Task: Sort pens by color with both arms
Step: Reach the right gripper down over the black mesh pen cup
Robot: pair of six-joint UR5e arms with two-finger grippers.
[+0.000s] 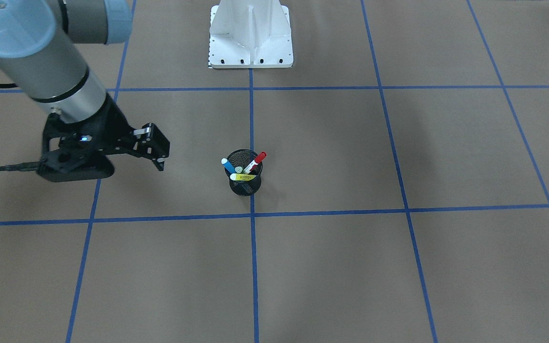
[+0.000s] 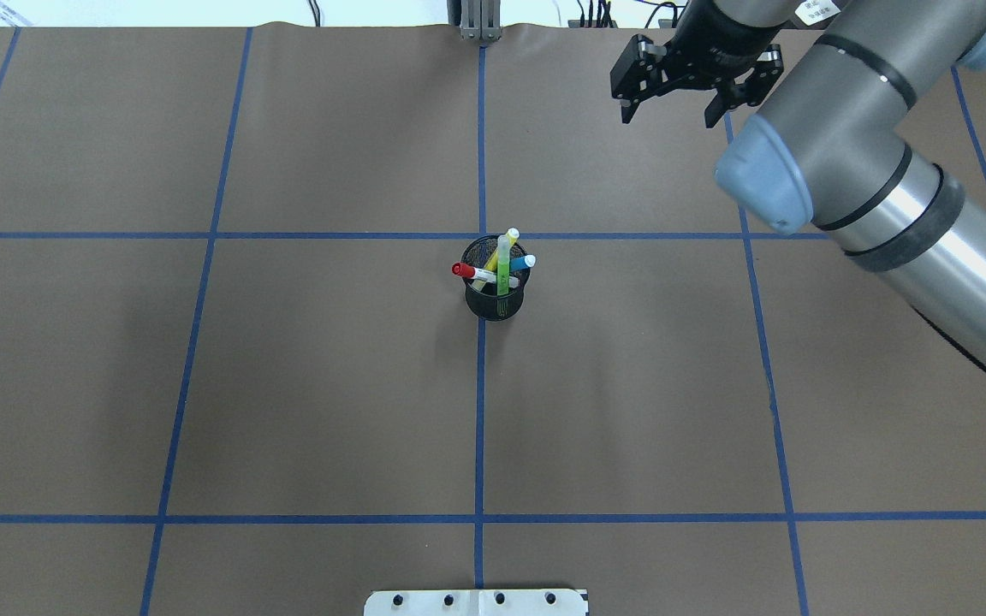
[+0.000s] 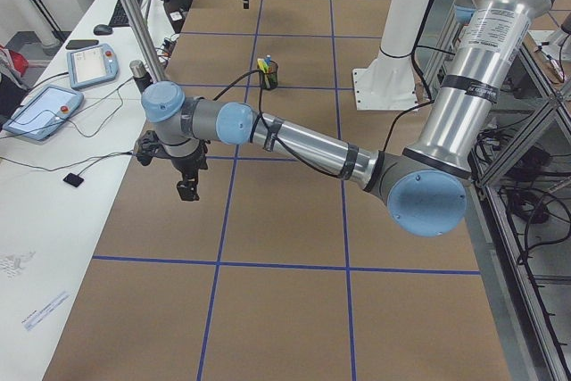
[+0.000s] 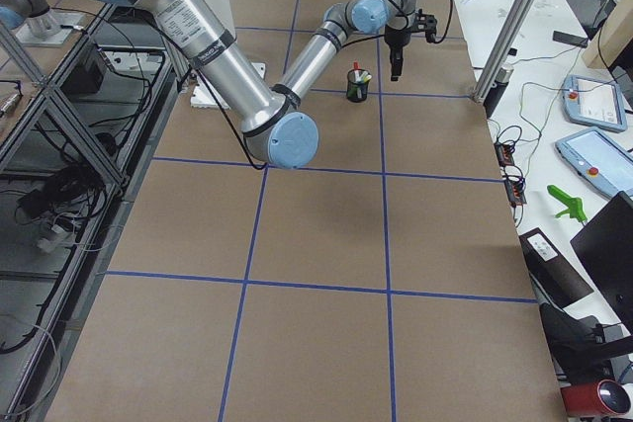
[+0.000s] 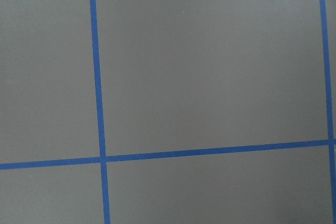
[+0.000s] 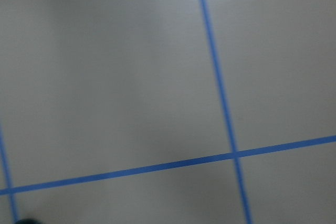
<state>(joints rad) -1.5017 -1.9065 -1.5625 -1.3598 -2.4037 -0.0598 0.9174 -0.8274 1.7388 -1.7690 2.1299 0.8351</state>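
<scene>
We see four slim pens (image 2: 503,272) leaning in the round black mesh cup (image 2: 493,305): blue, red-capped white, lime green and yellow. The matte black right gripper (image 2: 667,115) hangs well apart from the cup, jaws wide and empty. The left gripper (image 3: 187,188) is also far from the cup; it is wide open too.

- No text can be read for sure in any view.
- The white sticker (image 2: 817,9) on the black box on the side table has print, but it is too small to read.
- The dark lettering (image 3: 483,28) on the upright silver tube of the left arm (image 3: 303,144) is blurred.
- The print on the yellow marker pen (image 1: 243,177) is not legible.
</scene>
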